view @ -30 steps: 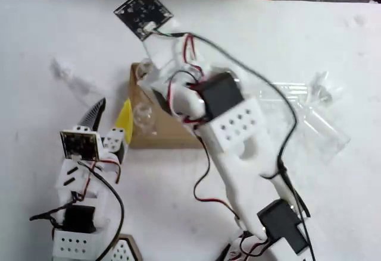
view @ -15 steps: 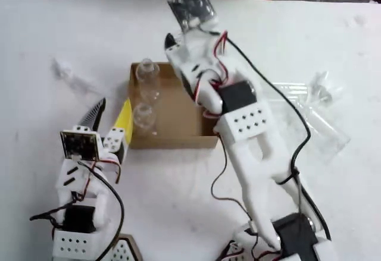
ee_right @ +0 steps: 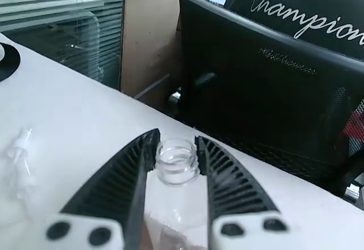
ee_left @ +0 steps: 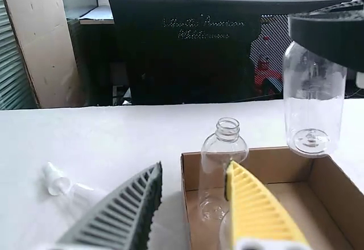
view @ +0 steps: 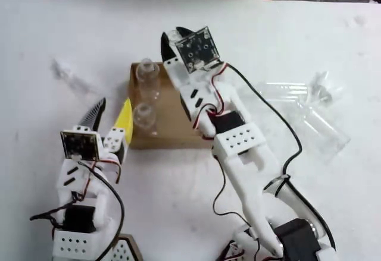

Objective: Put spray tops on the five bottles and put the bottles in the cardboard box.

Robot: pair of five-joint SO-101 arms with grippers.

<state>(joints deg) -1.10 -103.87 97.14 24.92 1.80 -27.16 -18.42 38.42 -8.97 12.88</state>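
White table (view: 297, 29), plain surface. Lying directly on it: open brown cardboard box (view: 169, 140) near the middle; clear plastic spray top (view: 64, 72) on its side, well apart from the box; crumpled clear plastic wrapping (view: 318, 121) well apart on the opposite side

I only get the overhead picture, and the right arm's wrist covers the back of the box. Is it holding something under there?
Observer: Yes. Its wrist view shows the right gripper clamped on the neck of a clear bottle.
Operator: Is that bottle capped?
Observer: No, its mouth is open.
Operator: Is it down inside the box?
Observer: Seemingly not. The left wrist view shows it hanging upright at the far end of the box, its base about level with the rim.
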